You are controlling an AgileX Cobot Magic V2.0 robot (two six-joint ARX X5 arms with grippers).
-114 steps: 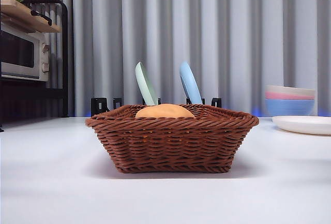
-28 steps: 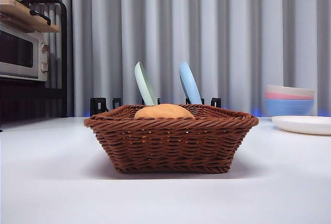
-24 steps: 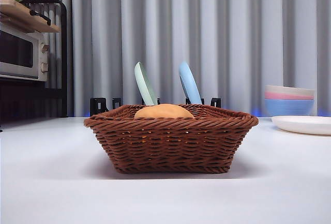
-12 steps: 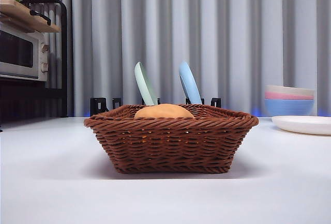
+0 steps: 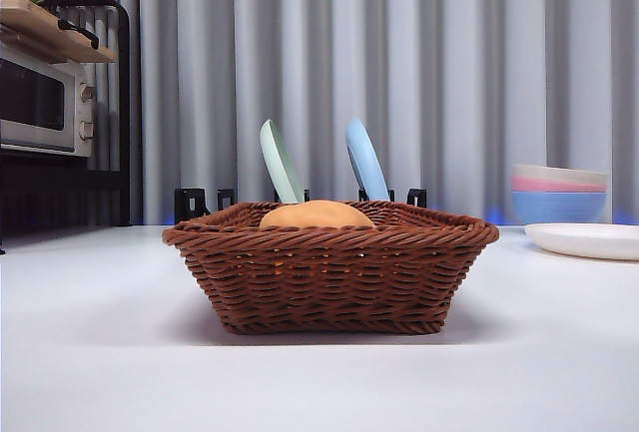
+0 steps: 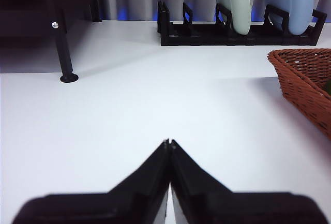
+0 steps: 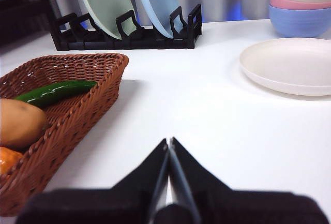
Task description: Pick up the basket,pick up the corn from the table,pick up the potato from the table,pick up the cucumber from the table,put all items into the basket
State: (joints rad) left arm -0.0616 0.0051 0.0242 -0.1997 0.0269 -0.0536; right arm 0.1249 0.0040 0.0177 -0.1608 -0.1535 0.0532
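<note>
Inside the basket (image 7: 72, 110): potato (image 7: 20, 123), cucumber (image 7: 54, 91), corn (image 7: 8, 161) (only partly seen). Beside the basket: left gripper (image 6: 168, 142) and right gripper (image 7: 169, 141), both closed, empty

Bright even light, soft shadows on the table (image 5: 100, 352), sharp focus

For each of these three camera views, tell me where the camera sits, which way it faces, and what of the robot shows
Front view: low at table height, looking level at the basket; potato peeks over the rim; no robot shows.
Left wrist view: on the left arm, facing the plate rack; left gripper shut.
Right wrist view: on the right arm, beside the basket, showing cucumber and corn; right gripper shut.
All views share the basket and rack.
</note>
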